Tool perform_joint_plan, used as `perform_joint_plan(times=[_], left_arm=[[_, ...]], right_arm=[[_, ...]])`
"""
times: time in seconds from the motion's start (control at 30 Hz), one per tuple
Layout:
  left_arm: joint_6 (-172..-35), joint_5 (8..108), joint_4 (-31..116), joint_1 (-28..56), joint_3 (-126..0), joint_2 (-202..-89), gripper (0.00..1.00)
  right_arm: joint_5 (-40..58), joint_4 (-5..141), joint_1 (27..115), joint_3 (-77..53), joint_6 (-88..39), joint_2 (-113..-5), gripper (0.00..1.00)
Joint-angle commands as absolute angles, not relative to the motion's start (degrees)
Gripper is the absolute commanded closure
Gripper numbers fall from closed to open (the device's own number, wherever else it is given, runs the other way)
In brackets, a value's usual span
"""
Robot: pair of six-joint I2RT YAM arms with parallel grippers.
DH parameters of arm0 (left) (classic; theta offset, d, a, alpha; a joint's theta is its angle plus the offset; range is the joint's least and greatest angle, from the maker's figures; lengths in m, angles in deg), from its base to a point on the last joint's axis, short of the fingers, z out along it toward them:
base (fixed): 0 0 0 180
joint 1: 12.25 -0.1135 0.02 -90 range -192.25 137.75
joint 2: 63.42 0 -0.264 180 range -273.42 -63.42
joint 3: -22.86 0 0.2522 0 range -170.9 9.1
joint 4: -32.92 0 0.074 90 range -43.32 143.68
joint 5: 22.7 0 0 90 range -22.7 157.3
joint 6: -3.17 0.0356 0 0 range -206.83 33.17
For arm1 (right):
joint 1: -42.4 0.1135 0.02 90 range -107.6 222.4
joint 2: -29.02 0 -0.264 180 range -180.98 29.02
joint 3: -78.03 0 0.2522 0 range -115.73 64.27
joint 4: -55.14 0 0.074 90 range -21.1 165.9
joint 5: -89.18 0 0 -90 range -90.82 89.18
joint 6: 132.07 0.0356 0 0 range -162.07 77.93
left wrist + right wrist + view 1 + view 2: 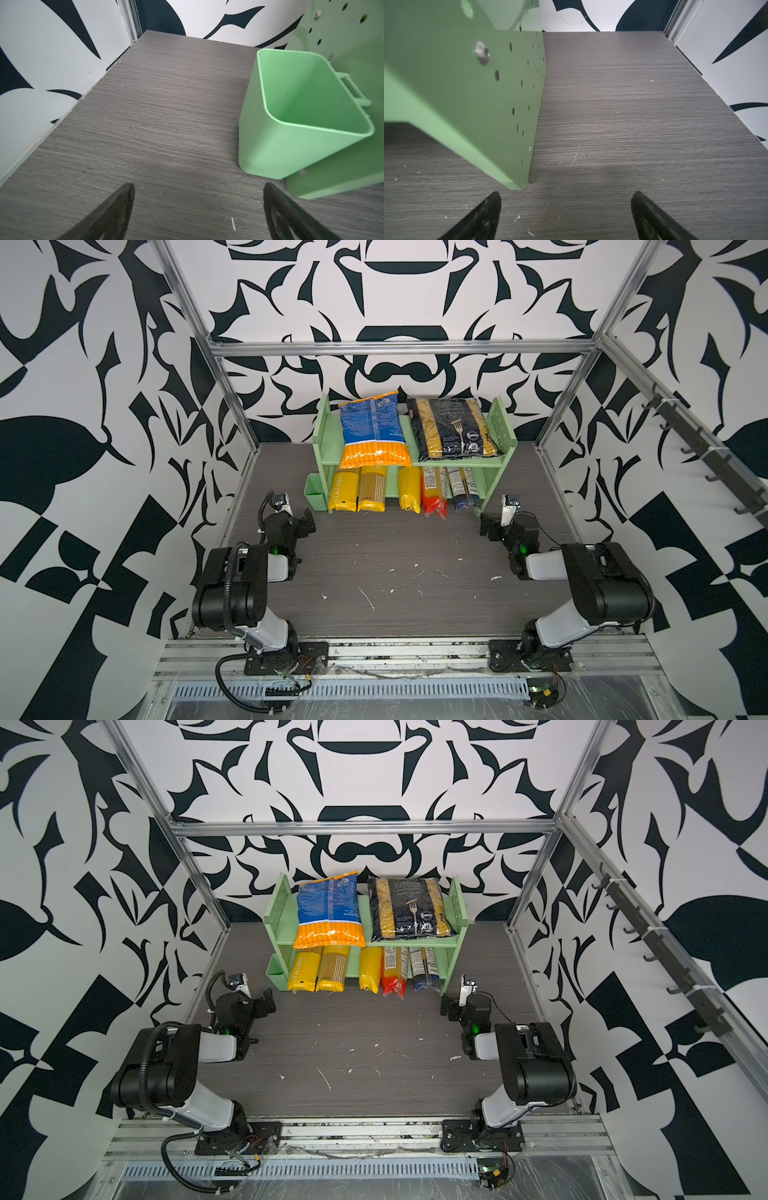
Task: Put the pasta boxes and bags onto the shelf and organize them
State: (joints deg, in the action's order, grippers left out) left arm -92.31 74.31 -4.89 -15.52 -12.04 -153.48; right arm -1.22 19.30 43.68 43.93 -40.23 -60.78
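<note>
The pale green shelf (457, 464) (409, 944) stands at the back of the table. On its top tier lie the blue-orange bag (372, 431) and the black penne bag (451, 429) side by side. Several long spaghetti packs fill the lower tier, from a yellow one (344, 493) to a blue-ended one (465, 491), with their ends sticking out in front. My left gripper (305, 522) (199, 187) hovers open and empty over the table near the shelf's front left corner. My right gripper (486, 524) (565, 195) is open and empty by the right side panel (467, 83).
A small green cup (316, 491) (301, 116) hangs on the shelf's left panel (342, 52). Patterned walls and aluminium posts (237, 406) close in the table on three sides. A rail of black hooks (706, 456) runs along the right wall. White flecks (368, 599) dot the grey tabletop.
</note>
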Motion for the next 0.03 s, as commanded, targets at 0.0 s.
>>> perform_joint_plan(times=[0.0], left_arm=[[-91.75, 73.80, -6.23, -15.81, -12.34, -152.84, 0.01]], right_arm=[[-1.37, 16.96, 43.69, 43.79, -40.75, -60.04, 0.00]])
